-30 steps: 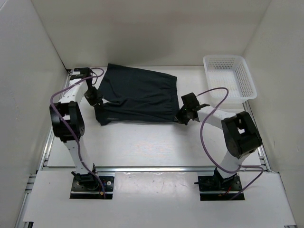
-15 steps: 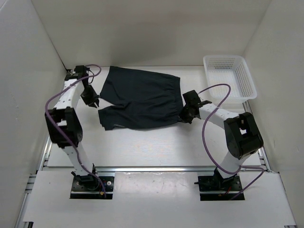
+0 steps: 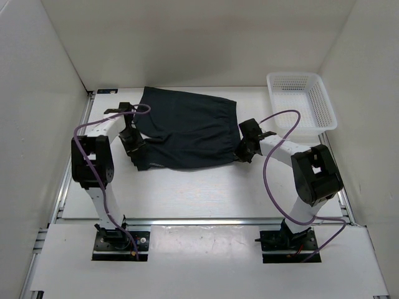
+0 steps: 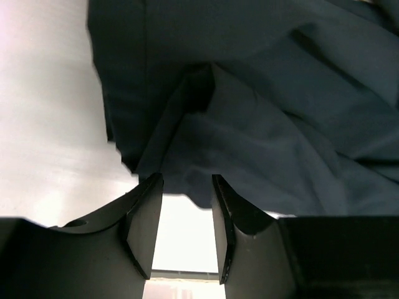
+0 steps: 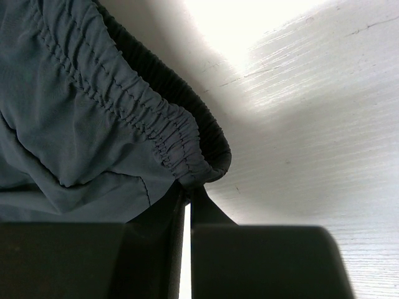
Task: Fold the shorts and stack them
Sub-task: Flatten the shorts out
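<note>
Now, shorts (image 3: 184, 128): I see them spread mostly flat on the worktop (image 3: 187, 190), dark navy, lying to the left of the basket (image 3: 326, 103) and apart from it.
Shorts' lie: the waistband (image 5: 143, 118) end is turned towards the basket, and the two legs are on the side away from it.
Basket: white mesh, upright on the worktop.
Left hand (image 4: 187, 180): the fingers are apart with the edge of a leg and bare worktop showing between them. It sits at the shorts' edge farthest from the basket. Rumpled leg fabric lies just past the fingertips, and I cannot tell whether they touch it.
Right hand (image 5: 188, 190): the fingers are pressed together on a corner of the gathered elastic waistband. It sits on the basket side of the shorts, between the shorts and the basket.
</note>
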`<state>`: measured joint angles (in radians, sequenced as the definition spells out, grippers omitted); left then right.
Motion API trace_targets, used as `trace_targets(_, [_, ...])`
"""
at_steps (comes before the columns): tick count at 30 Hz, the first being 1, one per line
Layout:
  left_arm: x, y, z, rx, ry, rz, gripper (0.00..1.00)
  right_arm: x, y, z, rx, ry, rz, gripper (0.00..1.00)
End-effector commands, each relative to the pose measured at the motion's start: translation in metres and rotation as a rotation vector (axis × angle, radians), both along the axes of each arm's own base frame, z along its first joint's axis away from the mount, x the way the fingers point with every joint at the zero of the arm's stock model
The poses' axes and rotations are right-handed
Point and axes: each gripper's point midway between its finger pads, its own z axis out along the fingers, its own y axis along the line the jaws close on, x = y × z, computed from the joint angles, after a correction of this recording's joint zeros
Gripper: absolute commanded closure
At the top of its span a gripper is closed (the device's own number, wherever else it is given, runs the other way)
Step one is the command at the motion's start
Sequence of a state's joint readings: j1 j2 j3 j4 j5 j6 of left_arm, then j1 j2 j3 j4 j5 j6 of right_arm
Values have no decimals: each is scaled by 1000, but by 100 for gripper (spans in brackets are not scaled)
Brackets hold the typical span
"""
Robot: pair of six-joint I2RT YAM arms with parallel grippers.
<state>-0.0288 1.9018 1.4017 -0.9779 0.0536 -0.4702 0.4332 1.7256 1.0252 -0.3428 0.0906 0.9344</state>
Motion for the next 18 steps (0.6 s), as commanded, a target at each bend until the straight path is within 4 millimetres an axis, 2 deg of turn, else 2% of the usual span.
trace_targets(1, [19,0,10,11,-69,-14,52,9,2,8,-1,-24,8,100])
trace_targets(7, [18,1,-5,22,-34,-13,53,9,2,8,-1,-24,8,100])
trace_targets(10, [18,1,-8,22,-25,-13,57,6,3,4,-1,-4,12,100])
trace_targets(12, [18,1,-8,22,-25,-13,69,6,3,4,-1,-4,12,100])
trace_targets(13, [18,1,-5,22,-34,-13,87,6,3,4,-1,-4,12,100])
trace_targets(14, [18,1,-5,22,-34,-13,90,6,3,4,-1,-4,12,100])
trace_targets(18, [21,5,7,40,-70,-9,90,6,3,4,-1,-4,12,100])
